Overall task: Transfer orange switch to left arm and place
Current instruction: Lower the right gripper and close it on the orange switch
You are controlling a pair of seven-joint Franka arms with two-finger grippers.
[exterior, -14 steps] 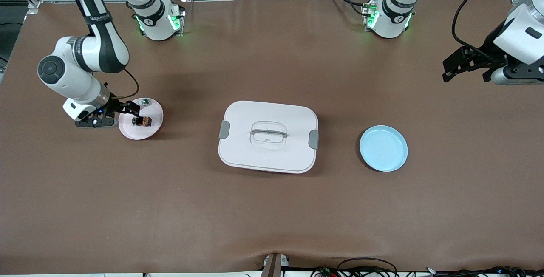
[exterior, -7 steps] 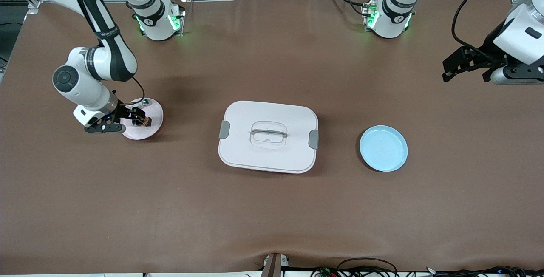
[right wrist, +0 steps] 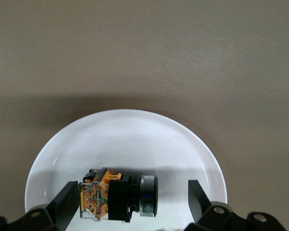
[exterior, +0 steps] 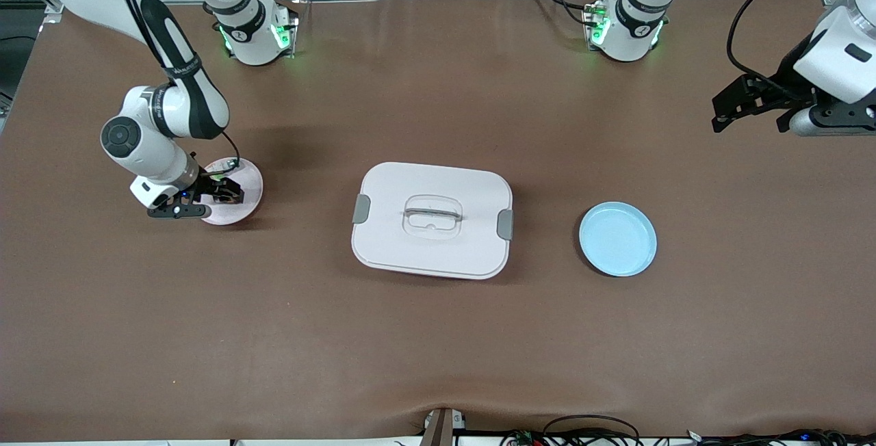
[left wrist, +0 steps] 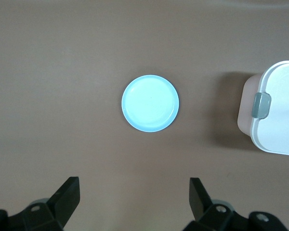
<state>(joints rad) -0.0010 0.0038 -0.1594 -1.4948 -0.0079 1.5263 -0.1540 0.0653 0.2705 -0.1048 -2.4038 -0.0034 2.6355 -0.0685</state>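
Right gripper (right wrist: 130,202), jaws spread, straddles the small black-and-orange switch (right wrist: 118,195) on the pale pink plate (exterior: 250,182), left of frame; an off-centre squeeze could roll it away. Left gripper (left wrist: 135,197), also spread, waits over the table's right edge.

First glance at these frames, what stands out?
The big white box at the table's middle, with a blue plate toward the left arm's end. At the right arm's end, the right gripper is down over a pink plate, open around the orange switch. The left gripper waits open in the air.
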